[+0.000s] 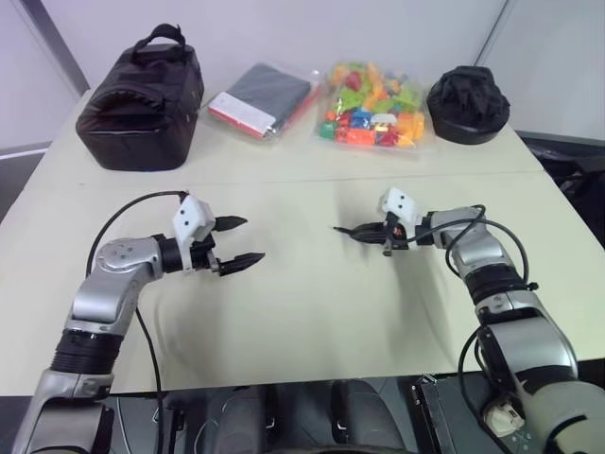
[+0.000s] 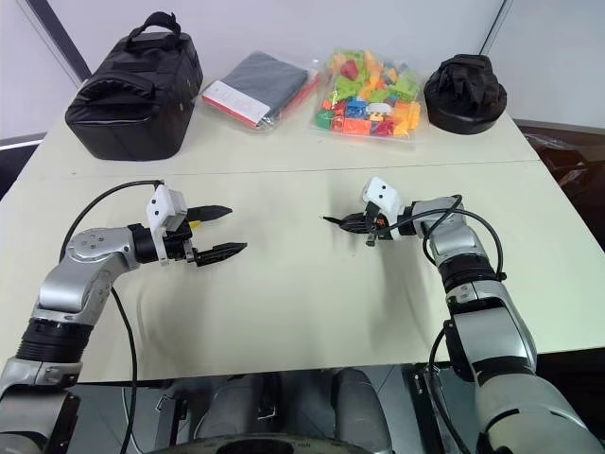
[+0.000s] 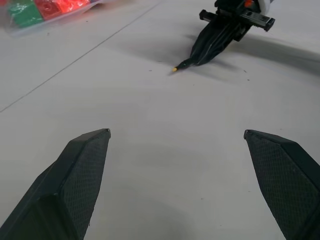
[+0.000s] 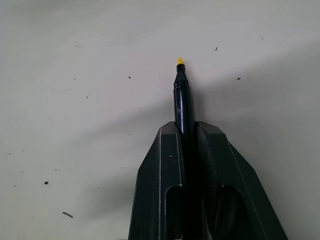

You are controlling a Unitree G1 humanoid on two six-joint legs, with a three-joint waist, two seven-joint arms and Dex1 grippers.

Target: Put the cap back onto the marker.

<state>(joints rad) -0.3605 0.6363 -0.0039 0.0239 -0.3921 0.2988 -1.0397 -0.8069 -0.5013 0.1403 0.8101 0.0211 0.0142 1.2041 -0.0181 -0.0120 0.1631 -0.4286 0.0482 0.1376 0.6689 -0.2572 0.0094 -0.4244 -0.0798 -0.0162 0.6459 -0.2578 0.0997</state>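
Observation:
The marker [image 4: 182, 102] is a thin black pen with a small yellow tip [image 4: 180, 61], and it sticks out from between the fingers of my right gripper [image 4: 185, 127], which is shut on it. In the head views the right gripper [image 1: 362, 232] hovers low over the middle of the white table [image 1: 312, 312], the marker [image 2: 333, 220] pointing toward my left side. My left gripper [image 1: 248, 239] stands open a hand's width away, facing the marker, with nothing between its fingers [image 3: 85, 165]. From the left wrist the marker's tip [image 3: 176, 68] shows ahead. The cap is mostly hidden, with a bit of yellow showing by my left gripper's fingers.
Along the table's far edge stand a black bag [image 1: 142, 99], a clear packet of dark cloth [image 1: 263, 97], a clear bag of colourful toy blocks [image 1: 373, 106] and a black round bundle [image 1: 468, 104]. A black cable [image 1: 123, 213] loops by my left arm.

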